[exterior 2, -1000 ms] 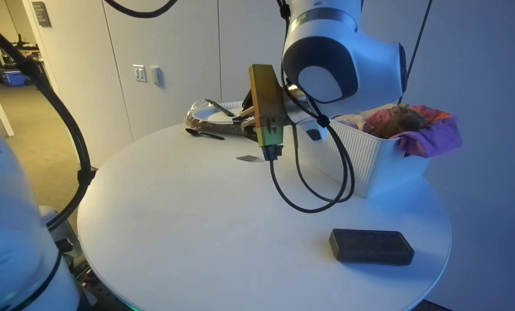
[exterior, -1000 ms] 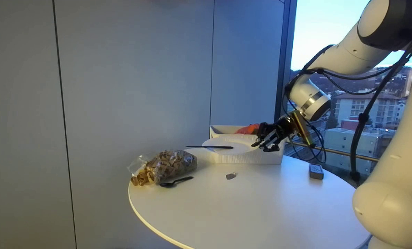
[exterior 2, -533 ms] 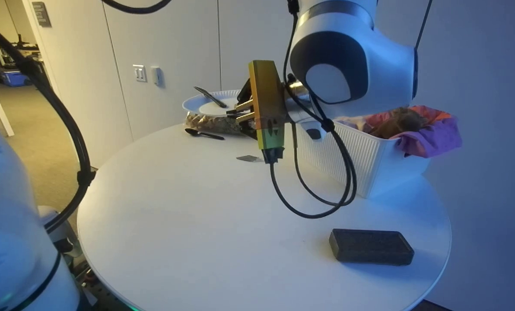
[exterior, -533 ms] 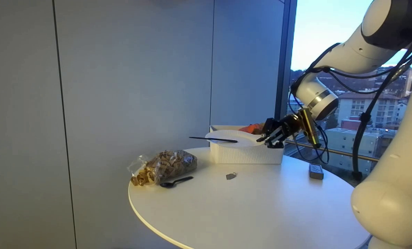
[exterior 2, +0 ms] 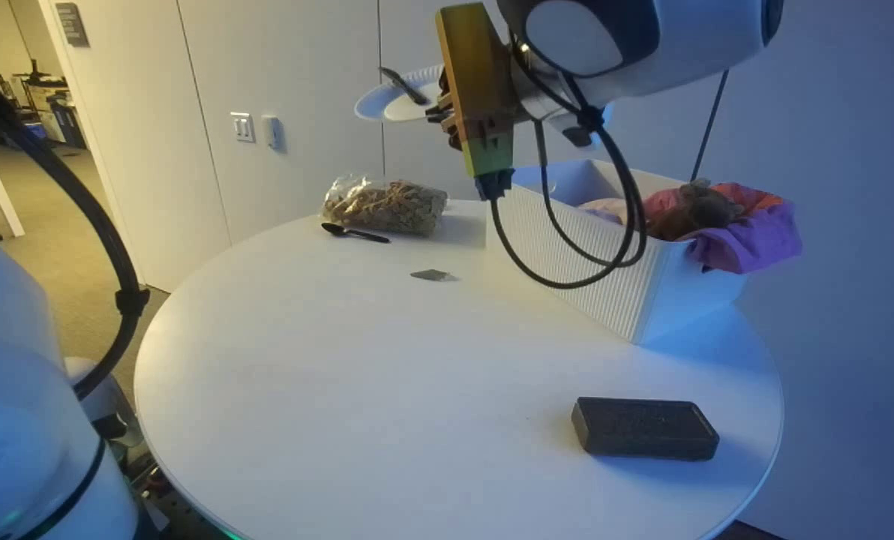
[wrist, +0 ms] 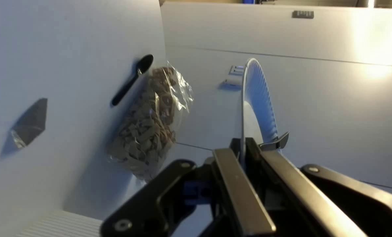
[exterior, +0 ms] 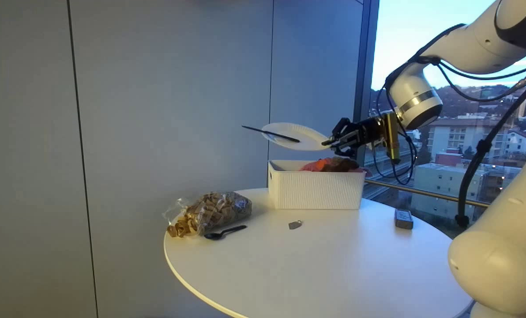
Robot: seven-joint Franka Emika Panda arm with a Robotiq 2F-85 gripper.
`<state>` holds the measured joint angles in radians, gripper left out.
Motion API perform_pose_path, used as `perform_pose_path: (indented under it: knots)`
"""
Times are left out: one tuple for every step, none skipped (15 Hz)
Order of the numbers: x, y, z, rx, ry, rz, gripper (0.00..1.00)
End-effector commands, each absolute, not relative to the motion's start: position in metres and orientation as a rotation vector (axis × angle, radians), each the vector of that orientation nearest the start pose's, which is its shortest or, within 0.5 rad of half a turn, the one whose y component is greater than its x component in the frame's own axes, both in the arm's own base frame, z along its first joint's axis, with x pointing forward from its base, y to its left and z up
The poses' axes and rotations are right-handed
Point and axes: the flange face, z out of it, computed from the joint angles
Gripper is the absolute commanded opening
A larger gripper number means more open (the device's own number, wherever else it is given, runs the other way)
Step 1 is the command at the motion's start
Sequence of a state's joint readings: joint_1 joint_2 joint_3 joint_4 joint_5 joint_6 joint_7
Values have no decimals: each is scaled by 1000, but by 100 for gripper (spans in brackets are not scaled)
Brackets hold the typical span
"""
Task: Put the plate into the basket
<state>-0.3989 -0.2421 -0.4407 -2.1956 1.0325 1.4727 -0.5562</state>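
Observation:
The thin round white plate [exterior: 310, 136] is in the air, tilted, with its rim held by my gripper [exterior: 327, 143]. In the wrist view my gripper [wrist: 244, 146] is shut on the plate's edge [wrist: 252, 123], one finger on each face. A dark knife-like utensil [exterior: 272, 134] lies across the plate and sticks out past its rim; it also shows in an exterior view [exterior 2: 404, 86]. The low white basket [exterior: 318, 190] stands on the table, below the plate's height. In an exterior view the plate [exterior 2: 398, 105] appears left of the basket [exterior 2: 691, 300].
Cloth [exterior 2: 747, 232] and a brown item fill part of the basket and hang over one end. A clear bag of brown bits [exterior: 219, 212], a black spoon [exterior: 223, 232], a small grey piece [exterior: 295, 225] and a dark block [exterior 2: 646, 429] lie on the round table [exterior 2: 387, 390].
My gripper has lifted the plate, with the utensil on it, from low before the basket to above its rim height. The plate is more tilted now. The bag is uncovered in an exterior view.

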Motion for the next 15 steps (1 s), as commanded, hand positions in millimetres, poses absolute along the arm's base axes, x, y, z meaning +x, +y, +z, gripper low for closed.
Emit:
perform_pose_path:
  knots:
    - [369, -280, 555, -1865, 489, -530, 6]
    - [371, -286, 562, -1856, 531, -560, 6]
    - [372, -294, 567, -1847, 581, -590, 6]
    - [373, -301, 569, -1846, 631, -617, 6]
    - [373, -309, 569, -1841, 686, -641, 6]
    - [373, -317, 568, -1836, 735, -664, 6]
    - [372, -325, 566, -1826, 799, -680, 6]
    - [371, -333, 563, -1814, 861, -694, 6]
    - [369, -341, 561, -1796, 929, -707, 6]
    - [368, -349, 557, -1778, 991, -720, 5]
    - [366, -357, 554, -1759, 1049, -733, 5]
    - [365, -364, 552, -1741, 1106, -747, 4]
    - [363, -372, 550, -1732, 1168, -779, 3]
    - [363, -378, 547, -1721, 1223, -805, 2]
    - [362, -384, 546, -1715, 1276, -839, 2]
